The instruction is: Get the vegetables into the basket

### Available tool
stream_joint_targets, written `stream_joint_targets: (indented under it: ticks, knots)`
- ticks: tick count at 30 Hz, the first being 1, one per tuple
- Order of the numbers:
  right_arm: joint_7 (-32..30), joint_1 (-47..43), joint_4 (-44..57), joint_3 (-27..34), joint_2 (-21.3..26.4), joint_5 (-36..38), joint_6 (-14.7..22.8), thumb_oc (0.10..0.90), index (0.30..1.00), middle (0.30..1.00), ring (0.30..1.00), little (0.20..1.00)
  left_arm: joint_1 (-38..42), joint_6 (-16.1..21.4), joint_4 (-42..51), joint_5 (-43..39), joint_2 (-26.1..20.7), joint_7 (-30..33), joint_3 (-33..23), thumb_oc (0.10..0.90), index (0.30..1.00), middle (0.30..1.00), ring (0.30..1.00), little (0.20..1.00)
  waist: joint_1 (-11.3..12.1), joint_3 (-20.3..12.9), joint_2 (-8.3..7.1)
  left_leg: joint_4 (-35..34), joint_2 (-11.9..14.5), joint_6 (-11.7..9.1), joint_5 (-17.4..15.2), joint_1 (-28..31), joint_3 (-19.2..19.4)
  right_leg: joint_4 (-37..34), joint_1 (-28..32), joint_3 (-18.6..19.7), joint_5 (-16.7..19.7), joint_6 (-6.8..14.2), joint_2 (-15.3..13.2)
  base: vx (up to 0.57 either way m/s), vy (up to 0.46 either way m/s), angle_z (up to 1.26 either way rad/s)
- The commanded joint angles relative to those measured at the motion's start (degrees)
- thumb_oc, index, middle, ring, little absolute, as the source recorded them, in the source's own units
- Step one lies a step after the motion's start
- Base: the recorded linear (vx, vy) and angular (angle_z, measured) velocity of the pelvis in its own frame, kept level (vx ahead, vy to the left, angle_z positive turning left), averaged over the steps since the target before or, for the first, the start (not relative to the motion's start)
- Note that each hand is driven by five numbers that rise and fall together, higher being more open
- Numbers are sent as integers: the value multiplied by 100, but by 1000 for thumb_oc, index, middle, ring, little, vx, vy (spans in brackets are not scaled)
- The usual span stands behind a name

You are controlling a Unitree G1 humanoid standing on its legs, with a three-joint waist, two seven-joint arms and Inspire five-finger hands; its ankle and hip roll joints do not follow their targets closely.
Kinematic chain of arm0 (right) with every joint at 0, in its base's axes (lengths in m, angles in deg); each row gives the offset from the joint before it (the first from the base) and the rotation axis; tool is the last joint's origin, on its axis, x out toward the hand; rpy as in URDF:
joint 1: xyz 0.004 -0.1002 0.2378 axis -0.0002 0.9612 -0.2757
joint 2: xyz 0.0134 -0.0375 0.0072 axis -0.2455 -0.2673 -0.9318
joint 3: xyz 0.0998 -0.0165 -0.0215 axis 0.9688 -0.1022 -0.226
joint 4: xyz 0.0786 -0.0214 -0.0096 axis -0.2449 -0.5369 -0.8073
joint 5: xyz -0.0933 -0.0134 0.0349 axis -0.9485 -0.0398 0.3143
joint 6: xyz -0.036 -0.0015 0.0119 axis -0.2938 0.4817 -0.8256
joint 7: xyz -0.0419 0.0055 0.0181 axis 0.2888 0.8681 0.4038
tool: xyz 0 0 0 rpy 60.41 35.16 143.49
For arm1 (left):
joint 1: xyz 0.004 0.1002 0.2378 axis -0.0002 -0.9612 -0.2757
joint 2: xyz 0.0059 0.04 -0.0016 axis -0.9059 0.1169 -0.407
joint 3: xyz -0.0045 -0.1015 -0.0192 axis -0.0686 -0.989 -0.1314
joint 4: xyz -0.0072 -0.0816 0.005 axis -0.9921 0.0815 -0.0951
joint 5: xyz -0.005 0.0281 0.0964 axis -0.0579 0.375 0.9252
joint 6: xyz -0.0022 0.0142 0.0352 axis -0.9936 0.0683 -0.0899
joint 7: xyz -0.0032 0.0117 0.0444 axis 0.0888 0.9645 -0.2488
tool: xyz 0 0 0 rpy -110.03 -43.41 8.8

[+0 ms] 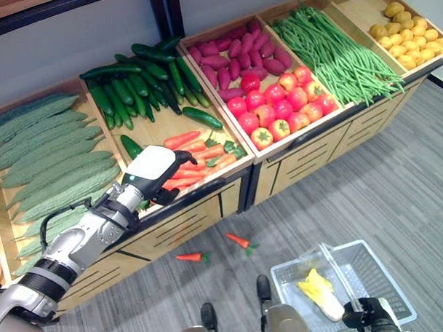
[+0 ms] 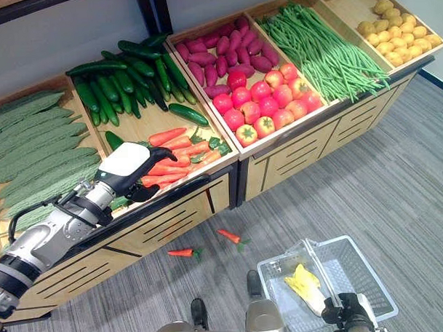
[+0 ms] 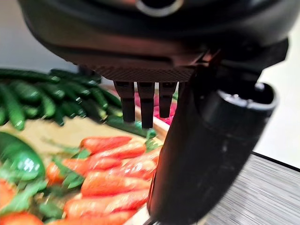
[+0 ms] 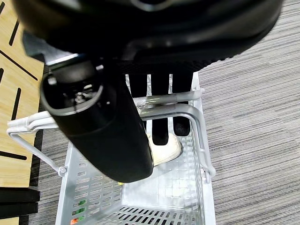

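A heap of orange carrots (image 1: 196,156) lies at the front of a bin in the wooden stand. My left hand (image 1: 150,171) hovers just over its near edge. In the left wrist view its fingers (image 3: 146,101) reach out over the carrots (image 3: 108,183) and hold nothing. Two loose carrots (image 1: 190,257) (image 1: 240,241) lie on the floor below the stand. A pale grey plastic basket (image 1: 378,266) stands on the floor at lower right with a pale yellow cabbage (image 1: 322,293) inside. My right hand (image 4: 103,122) is curled round the basket's handle (image 4: 187,110).
Cucumbers lie in the same bin as the carrots; the stand's other bins hold bitter gourds (image 1: 46,150), purple sweet potatoes (image 1: 239,52), tomatoes (image 1: 277,102), green beans (image 1: 341,52) and potatoes (image 1: 410,32). Grey carpet runs between the stand's front and the basket.
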Motion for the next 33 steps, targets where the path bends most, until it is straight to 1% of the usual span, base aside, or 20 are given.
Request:
stream_joint_targets:
  ticks: [1,3,8,11,12,13,14,16,19,21,22,25,28,32,33]
  knots:
    - [-262,-19,12,-137,262,103,150,400,300,300,300,300,1000,-216,-41,329,-322,716,-570,900,1000,1000,1000,1000,-43,-301,-338,8,339,-377,-288,18,-223,58,154,251,-263,879,-811,5,-33,-2]
    - [-303,-62,-29,-166,313,115,136,400,300,300,300,300,1349,-461,-510,639,-235,817,-372,900,1000,1000,1000,1000,-79,-306,-330,8,368,-391,-285,16,-224,41,147,273,-272,869,-779,13,-35,-1]
    - [-297,-137,-149,-309,325,73,124,400,300,300,300,300,2005,-661,-1300,953,-156,1008,79,900,1000,1000,1000,1000,-123,-312,-303,8,417,-414,-268,27,-183,37,128,300,-280,854,-723,9,-9,-1]
    - [-297,-152,-170,-376,324,85,116,400,300,300,300,300,2300,-799,-1736,1025,-69,1097,240,900,1000,1000,1000,1000,-174,-329,-292,8,434,-424,-269,29,-166,33,107,329,-283,848,-695,6,-4,-2]
    - [-297,-153,-172,-369,321,86,116,400,300,300,300,300,2322,-797,-1755,1024,-61,1106,259,900,1000,1000,1000,1000,-167,-327,-293,8,436,-424,-269,28,-165,34,105,330,-283,847,-694,36,-23,-9]
    - [-309,-174,-172,-406,339,102,117,400,300,300,300,300,2582,-866,-2092,1000,28,1140,421,900,1000,1000,1000,1000,-213,-331,-282,8,453,-432,-263,26,-134,36,71,360,-284,849,-671,31,-17,-11]
    - [-317,-188,-154,-418,363,115,120,400,300,300,300,300,2663,-909,-2203,1010,68,1142,475,900,1000,1000,1000,1000,-241,-328,-273,8,461,-435,-260,26,-124,37,53,373,-286,849,-661,47,-23,-18]
    - [-345,-308,-208,-483,401,143,114,400,300,300,300,300,3028,-976,-2789,903,315,1199,736,900,1000,1000,1000,1000,-305,-292,-240,8,483,-451,-242,-28,-79,46,-59,440,-269,842,-621,33,-26,-21]
    - [-367,-388,-210,-558,397,147,114,400,300,300,300,300,3256,-1154,-3328,644,629,1340,671,900,1000,1000,1000,1000,-349,-235,-221,8,516,-468,-199,-116,-47,52,-183,486,-250,824,-582,9,-31,-22]
    - [-426,-485,-190,-640,405,157,119,400,300,300,300,300,3497,-1341,-3851,493,852,1475,650,900,1000,1000,1000,1000,-390,-160,-216,8,558,-493,-152,-204,-35,62,-300,513,-240,799,-531,8,-58,-18]
    - [-457,-543,-166,-690,410,157,126,400,300,300,300,300,3635,-1457,-4067,523,921,1550,677,900,1000,1000,1000,1000,-390,-121,-219,8,590,-508,-129,-250,-24,63,-350,529,-239,786,-496,13,-60,-6]
    - [-499,-636,-188,-763,408,164,127,400,300,300,300,300,3784,-1552,-4353,490,1015,1591,691,900,1000,1000,1000,1000,-385,-66,-214,8,621,-520,-100,-277,-18,68,-394,561,-249,764,-447,23,-48,-5]
    - [-532,-750,-230,-856,434,191,119,400,300,300,300,300,4008,-1720,-4856,589,1198,1378,873,900,1000,1000,1000,1000,-375,9,-206,8,653,-534,-78,-296,-20,70,-409,570,-262,742,-416,30,-37,-2]
    - [-540,-897,-276,-927,431,208,86,400,300,300,300,300,4085,-1831,-5401,646,1438,1058,991,900,1000,1000,1000,1000,-373,63,-181,8,661,-536,-70,-314,-35,74,-424,555,-264,731,-415,0,0,0]
    - [-520,-934,-276,-961,435,204,70,400,300,300,300,300,4088,-1841,-5599,680,1540,814,1055,900,1000,1000,1000,1000,-377,94,-175,8,661,-533,-69,-316,-41,76,-429,558,-267,726,-416,0,0,0]
